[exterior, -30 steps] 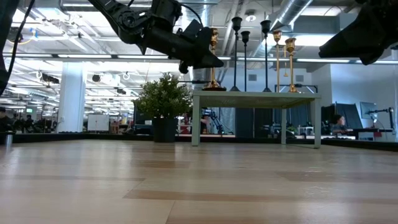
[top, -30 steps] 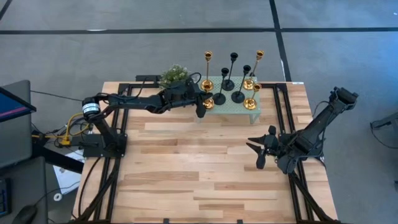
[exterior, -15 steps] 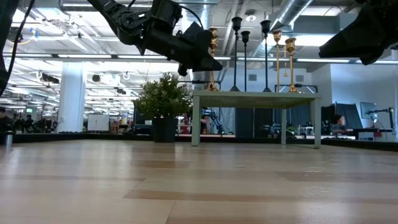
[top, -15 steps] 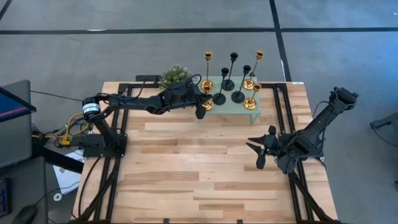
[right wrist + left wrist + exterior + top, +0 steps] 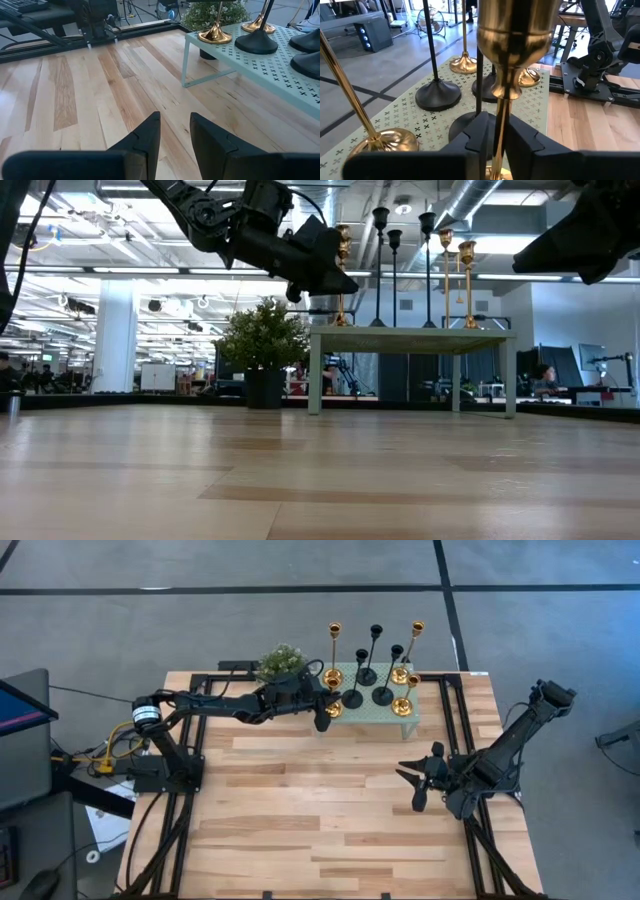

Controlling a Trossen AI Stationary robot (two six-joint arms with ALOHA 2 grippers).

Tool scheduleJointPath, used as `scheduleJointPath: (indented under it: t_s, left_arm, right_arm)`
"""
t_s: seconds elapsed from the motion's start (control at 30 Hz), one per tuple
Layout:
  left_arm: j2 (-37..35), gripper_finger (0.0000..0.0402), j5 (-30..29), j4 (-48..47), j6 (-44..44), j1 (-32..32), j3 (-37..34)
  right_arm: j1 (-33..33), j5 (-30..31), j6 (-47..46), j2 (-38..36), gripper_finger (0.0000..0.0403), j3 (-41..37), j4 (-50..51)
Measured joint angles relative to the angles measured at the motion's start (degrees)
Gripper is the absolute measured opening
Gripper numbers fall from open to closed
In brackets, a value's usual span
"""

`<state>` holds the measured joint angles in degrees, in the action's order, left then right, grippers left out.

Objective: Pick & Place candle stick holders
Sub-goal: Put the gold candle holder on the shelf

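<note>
Left wrist view shows the left gripper [image 5: 497,137] with its fingers close around the stem of a short gold candle holder [image 5: 512,45] standing on the green stand [image 5: 395,120], at its plant-side end; whether they clamp it I cannot tell. Open slowly, then back straight out, clear of the black holders [image 5: 437,92] behind. The right gripper [image 5: 422,780] waits well away from the stand, fingers slightly apart.

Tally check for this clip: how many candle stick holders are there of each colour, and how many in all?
Gold candle stick holders: 4
Black candle stick holders: 3
Total: 7
</note>
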<state>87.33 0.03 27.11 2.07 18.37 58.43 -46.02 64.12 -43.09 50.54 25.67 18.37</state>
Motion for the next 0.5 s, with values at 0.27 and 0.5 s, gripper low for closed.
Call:
scheduleJointPath:
  t_s: [0.27,0.5]
  left_arm:
    - [0.0,0.0084,0.0,0.38,2.01,0.0,-0.02]
    - [0.0,0.0132,0.0,0.4,1.99,0.0,-0.04]
  right_arm:
    - [0.0,0.07,0.02,0.0,0.0097,0.0,0.0]
    - [0.0,0.13,0.07,0.0,0.0097,0.0,0.0]
